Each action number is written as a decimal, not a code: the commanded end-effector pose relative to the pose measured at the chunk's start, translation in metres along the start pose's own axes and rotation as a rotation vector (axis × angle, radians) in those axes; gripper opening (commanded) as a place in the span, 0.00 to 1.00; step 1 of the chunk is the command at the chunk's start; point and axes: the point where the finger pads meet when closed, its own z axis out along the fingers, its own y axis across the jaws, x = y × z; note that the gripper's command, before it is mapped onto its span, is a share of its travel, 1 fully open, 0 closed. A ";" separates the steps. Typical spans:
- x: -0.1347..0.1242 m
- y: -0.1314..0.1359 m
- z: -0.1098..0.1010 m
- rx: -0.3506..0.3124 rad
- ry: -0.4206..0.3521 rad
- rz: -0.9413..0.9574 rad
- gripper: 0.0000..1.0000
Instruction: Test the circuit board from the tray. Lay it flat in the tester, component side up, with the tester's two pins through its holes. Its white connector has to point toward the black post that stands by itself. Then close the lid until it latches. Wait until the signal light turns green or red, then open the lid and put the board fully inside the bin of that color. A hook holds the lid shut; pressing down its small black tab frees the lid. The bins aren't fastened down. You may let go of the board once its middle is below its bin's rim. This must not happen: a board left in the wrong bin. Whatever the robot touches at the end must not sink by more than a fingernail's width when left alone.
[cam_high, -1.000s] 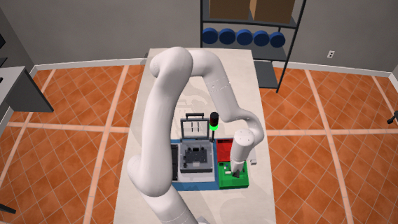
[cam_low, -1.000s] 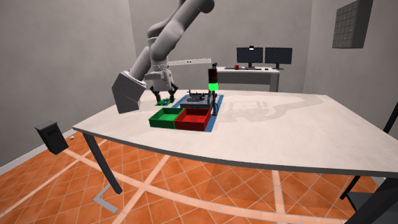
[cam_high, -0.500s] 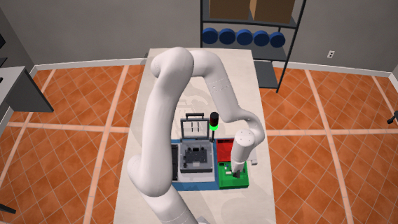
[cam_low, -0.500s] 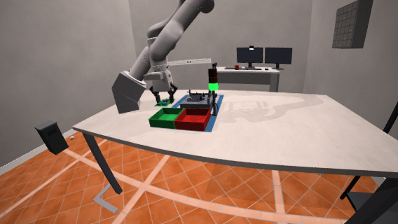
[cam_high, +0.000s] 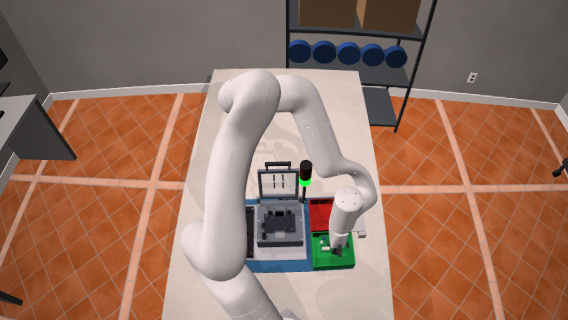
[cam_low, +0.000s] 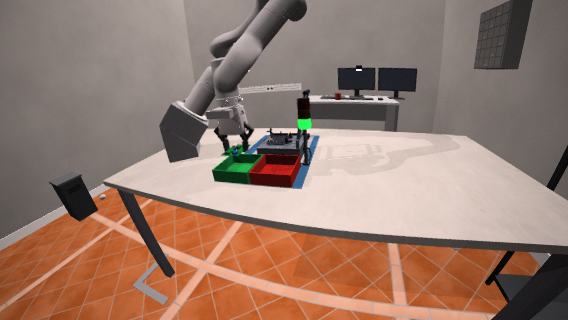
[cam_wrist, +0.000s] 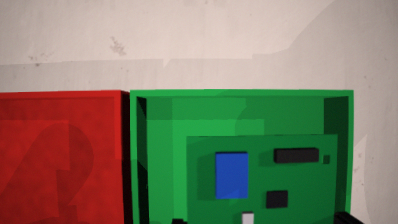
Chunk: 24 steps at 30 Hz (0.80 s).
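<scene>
Circuit board (cam_wrist: 270, 175) gripped in hand (cam_low: 233, 142), over green bin (cam_wrist: 240, 95), signal light (cam_low: 304, 123) green

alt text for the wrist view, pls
A green circuit board with a blue chip and black parts hangs over the open green bin, held by the gripper at the bottom edge. The red bin adjoins it on the left, on a pale tabletop.

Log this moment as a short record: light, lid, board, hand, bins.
signal light: green
tester lid: open, tilted back
circuit board: component side up, over the green bin; depth below the rim unclear
hand: above the green bin, gripping the board
red bin: right beside the green bin
</scene>
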 end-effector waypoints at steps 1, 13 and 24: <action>0.001 -0.001 0.004 0.001 0.001 -0.001 0.79; 0.001 0.000 0.041 0.001 0.001 -0.001 0.79; 0.001 0.000 0.066 0.001 0.001 -0.001 0.79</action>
